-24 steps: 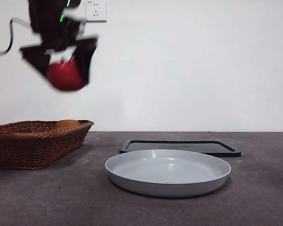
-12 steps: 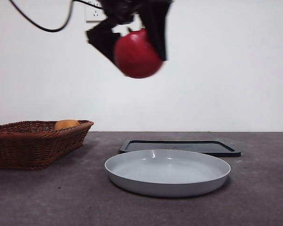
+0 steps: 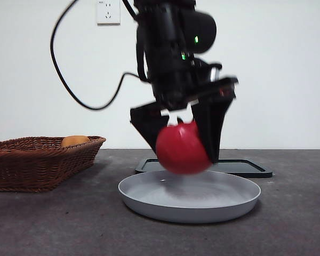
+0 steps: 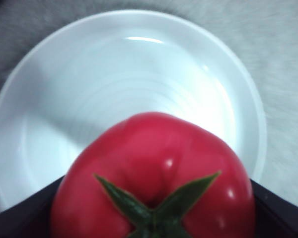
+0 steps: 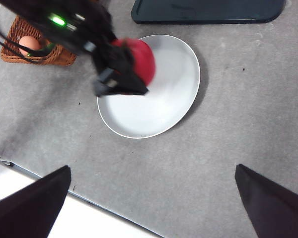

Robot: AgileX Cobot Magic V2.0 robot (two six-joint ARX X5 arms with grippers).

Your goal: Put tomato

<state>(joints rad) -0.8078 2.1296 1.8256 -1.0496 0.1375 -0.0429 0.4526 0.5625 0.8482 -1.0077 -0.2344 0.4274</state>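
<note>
Left hand [image 3: 182, 140] has the tomato [image 3: 182, 148] clamped, hanging just over the white plate [image 3: 149, 205]

Near to far on your tabletop [image 3: 53, 224]: white plate sits front and centre; the tomato is right above its bowl, whether it touches you can't tell from the front view (motion blur). Left wrist view shows the tomato [image 4: 154, 183] stem-up between the two black jaws, plate [image 4: 49, 89] spread out under it. Black tray [image 3: 245, 168] lies flat just behind the plate. Wicker basket [image 3: 37, 160] stands off to one side, well apart from the plate, with an orange fruit [image 3: 74, 141] in it. Right hand [image 5: 151, 198] is parked high above the tabletop, jaws wide apart, nothing in them; it looks down on plate [image 5: 174, 99], tray [image 5: 208, 12] and basket [image 5: 54, 55]
</note>
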